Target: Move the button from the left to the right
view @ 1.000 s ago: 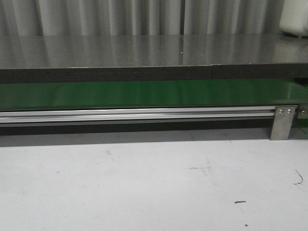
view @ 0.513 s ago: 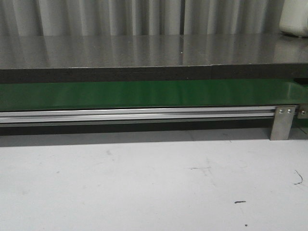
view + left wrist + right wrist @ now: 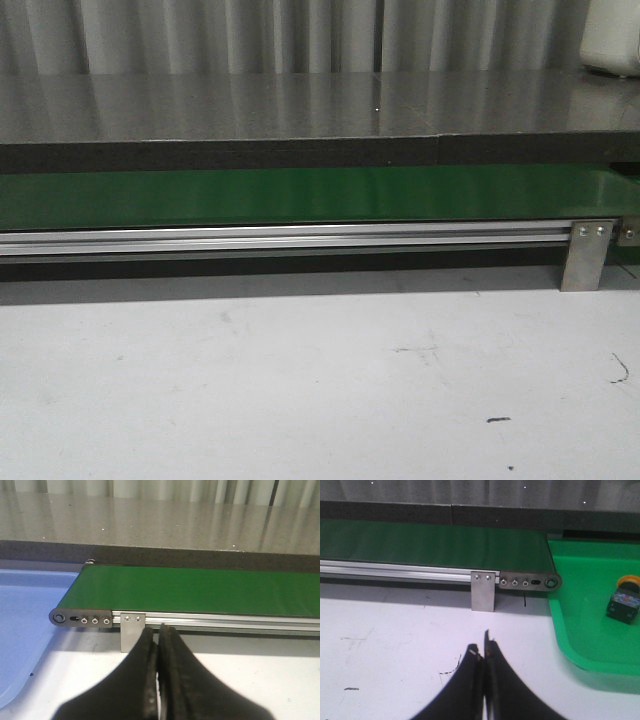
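The button (image 3: 623,600), with an orange-yellow cap and a black boxy body, lies in the green tray (image 3: 580,645) beyond the belt's end in the right wrist view. My right gripper (image 3: 483,649) is shut and empty over the white table, short of the tray and apart from the button. My left gripper (image 3: 157,630) is shut and empty, just in front of the green belt (image 3: 200,592) near its other end. The front view shows the belt (image 3: 300,195) bare; neither gripper nor the button shows there.
A blue tray (image 3: 25,625) lies beside the belt's end in the left wrist view. An aluminium rail (image 3: 280,238) with a metal bracket (image 3: 586,255) runs along the belt's front. A dark grey shelf (image 3: 300,105) stands behind the belt. The white table (image 3: 300,380) lies in front.
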